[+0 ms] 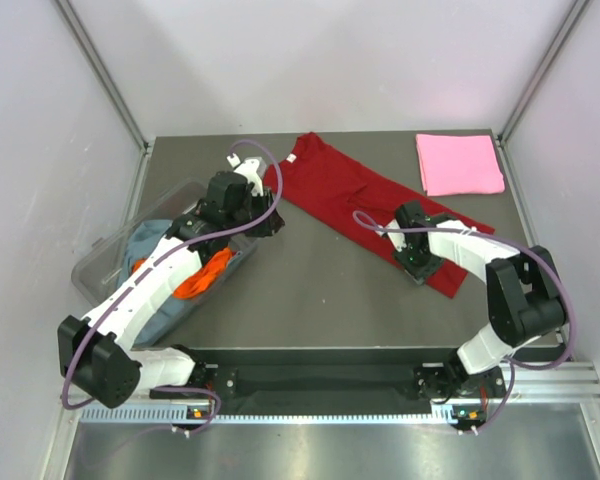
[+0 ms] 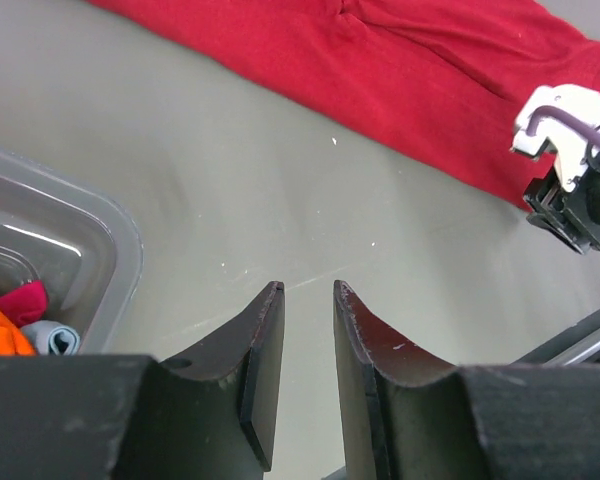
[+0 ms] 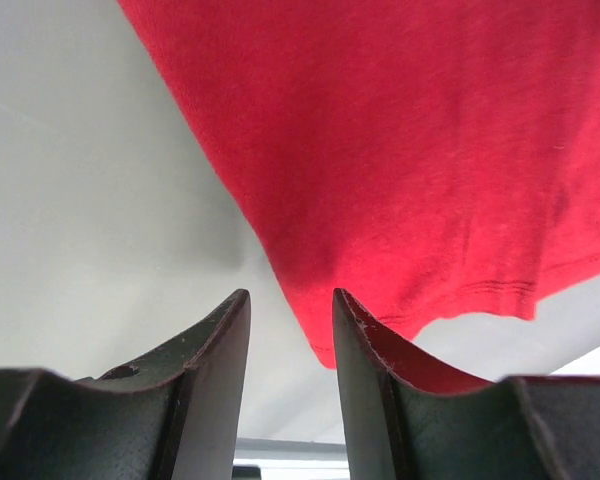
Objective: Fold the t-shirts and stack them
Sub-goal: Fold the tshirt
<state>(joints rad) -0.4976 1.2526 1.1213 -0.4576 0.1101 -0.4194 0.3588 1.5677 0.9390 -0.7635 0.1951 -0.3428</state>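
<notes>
T-shirts: one dark red shirt [image 1: 332, 186], one pink shirt [image 1: 459, 164]; left tool [image 2: 308, 288] and right tool [image 3: 290, 295] narrowly parted, empty.

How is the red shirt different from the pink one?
The red shirt is dark red; the pink shirt is pale. The red shirt lies spread in a long slanted strip mid-table; the pink shirt is folded into a small neat rectangle at the far right corner. The right gripper is over the red shirt's near end; no gripper is near the pink shirt. Both lie flat on the table.
</notes>
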